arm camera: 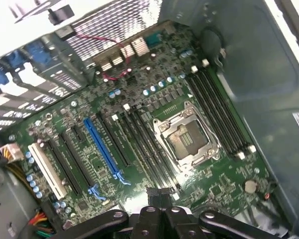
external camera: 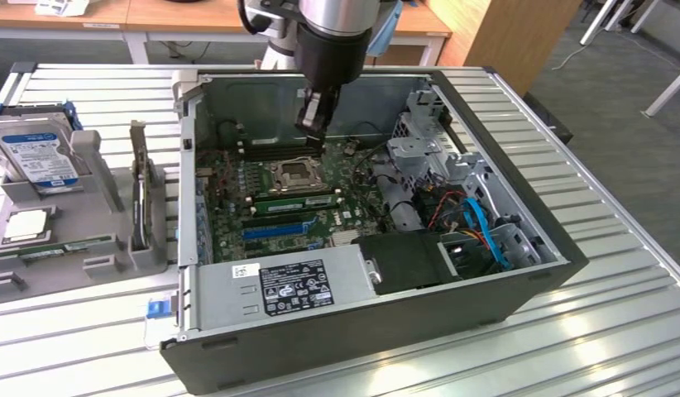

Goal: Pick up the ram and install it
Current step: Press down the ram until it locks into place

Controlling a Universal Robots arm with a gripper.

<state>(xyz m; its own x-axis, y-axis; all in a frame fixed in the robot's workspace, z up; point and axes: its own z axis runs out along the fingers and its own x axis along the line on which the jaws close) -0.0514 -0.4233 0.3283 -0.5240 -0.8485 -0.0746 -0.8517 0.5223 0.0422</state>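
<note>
The ram (external camera: 64, 246) looks like the long thin green stick lying flat in a groove of the grey holder, at the exterior view's left, outside the case. My gripper (external camera: 310, 126) hangs inside the open computer case, above the motherboard (external camera: 235, 186) near the black memory slots (external camera: 276, 149) beyond the CPU socket (external camera: 296, 174). It is far from the holder. In the wrist view the gripper (arm camera: 162, 195) is shut with nothing between its fingers, and it looks down on the CPU socket (arm camera: 184, 137) and the memory slots (arm camera: 222, 112).
The grey holder (external camera: 119, 260) also carries a hard drive (external camera: 36, 157), a chip (external camera: 26, 225) and an upright card (external camera: 138, 186). Inside the case (external camera: 373, 331) are a blue expansion slot (arm camera: 102, 147), a power supply (external camera: 290, 285), cables (external camera: 478, 223) and a drive cage (external camera: 428, 153).
</note>
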